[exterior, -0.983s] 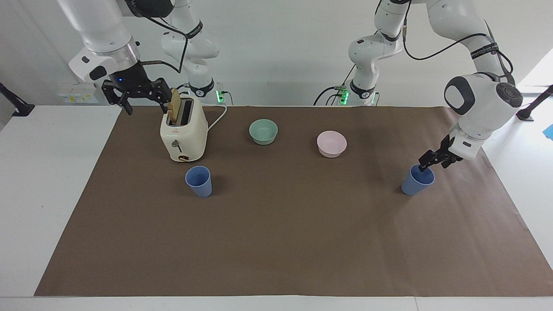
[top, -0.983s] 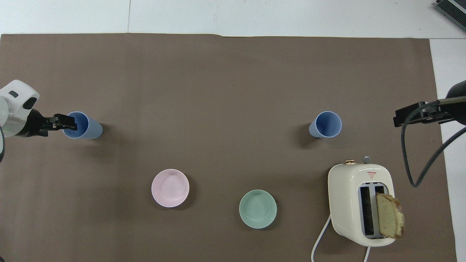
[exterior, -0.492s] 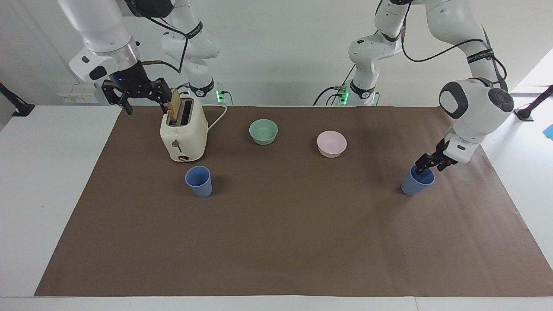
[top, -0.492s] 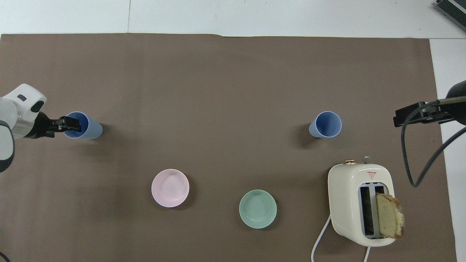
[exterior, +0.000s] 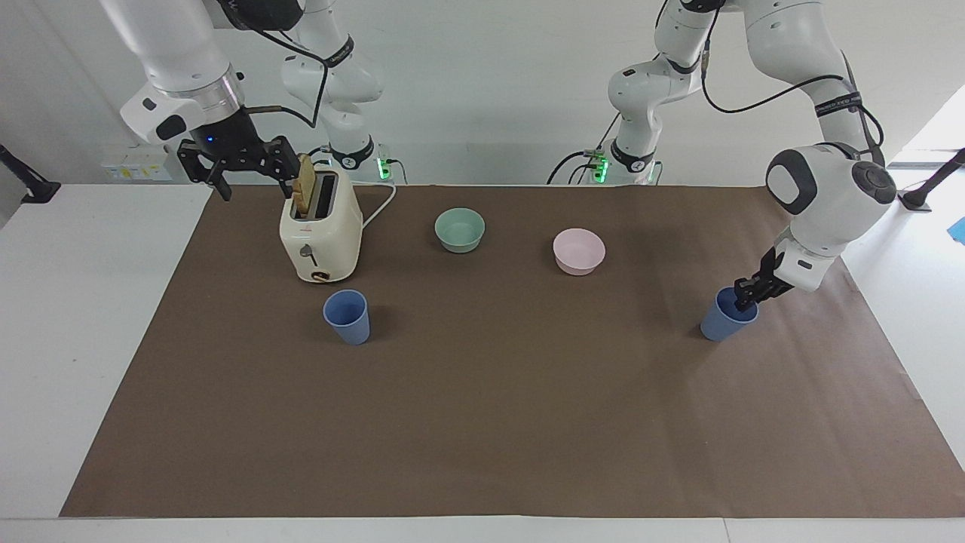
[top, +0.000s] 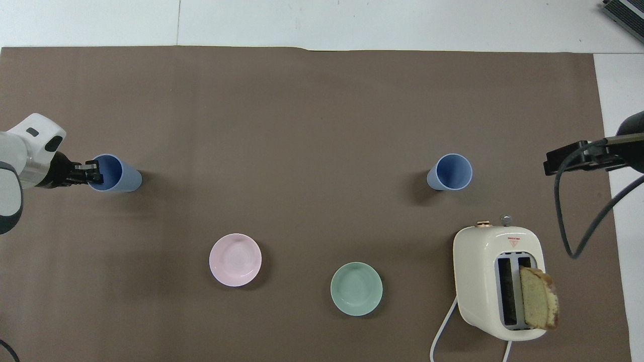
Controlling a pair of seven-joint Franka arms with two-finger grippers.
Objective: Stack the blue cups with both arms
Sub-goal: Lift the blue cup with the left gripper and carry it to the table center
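Blue cup [exterior: 725, 317] rim pinched by left jaws [exterior: 746, 296]; right jaws [exterior: 243, 167] wide open, holding nothing, raised beside toaster [exterior: 320, 234].

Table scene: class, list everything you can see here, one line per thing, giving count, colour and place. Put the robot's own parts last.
Blue cups: two, periwinkle blue; one just farther from the robots than the toaster, one at the left arm's end of the table.
Toaster: one, cream, at the right arm's end.
Slice of bread: one, tan, sticking up from a toaster slot.
Bowls: two; mint green and pink, between the cups' ends, nearer the robots.
Table cover: one, brown.
Left gripper: black, closed on the rim of the cup at its end.
Right gripper: black, open, raised beside the toaster, waiting.
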